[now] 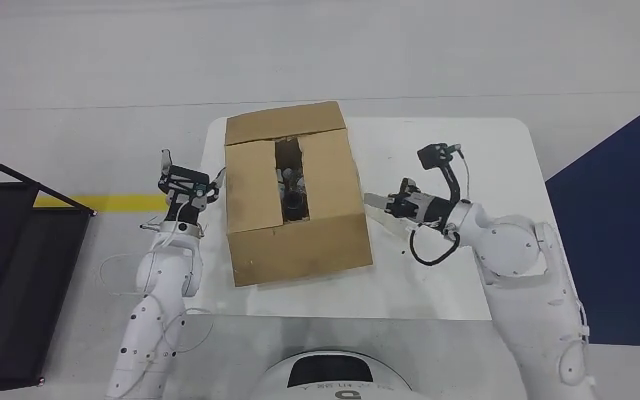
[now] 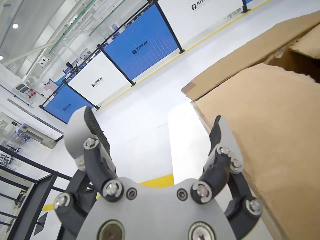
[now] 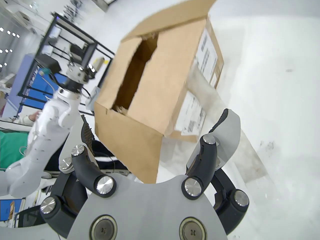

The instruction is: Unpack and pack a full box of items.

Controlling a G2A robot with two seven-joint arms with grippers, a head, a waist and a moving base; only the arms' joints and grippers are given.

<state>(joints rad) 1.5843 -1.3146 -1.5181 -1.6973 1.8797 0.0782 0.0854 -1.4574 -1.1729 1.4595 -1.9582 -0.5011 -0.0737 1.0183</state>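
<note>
Presently left tool [image 2: 153, 116] and right tool [image 3: 155, 116] flank box [image 1: 332, 185].

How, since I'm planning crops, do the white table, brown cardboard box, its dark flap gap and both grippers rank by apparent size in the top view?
1. white table
2. brown cardboard box
3. dark gap between flaps, left gripper, right gripper: similar, unranked

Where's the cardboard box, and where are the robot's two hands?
cardboard box [image 1: 335, 190], top view, a top flap.
left hand [image 2: 152, 117], left wrist view, between its fingertips.
right hand [image 3: 155, 116], right wrist view, between its fingertips.
</note>
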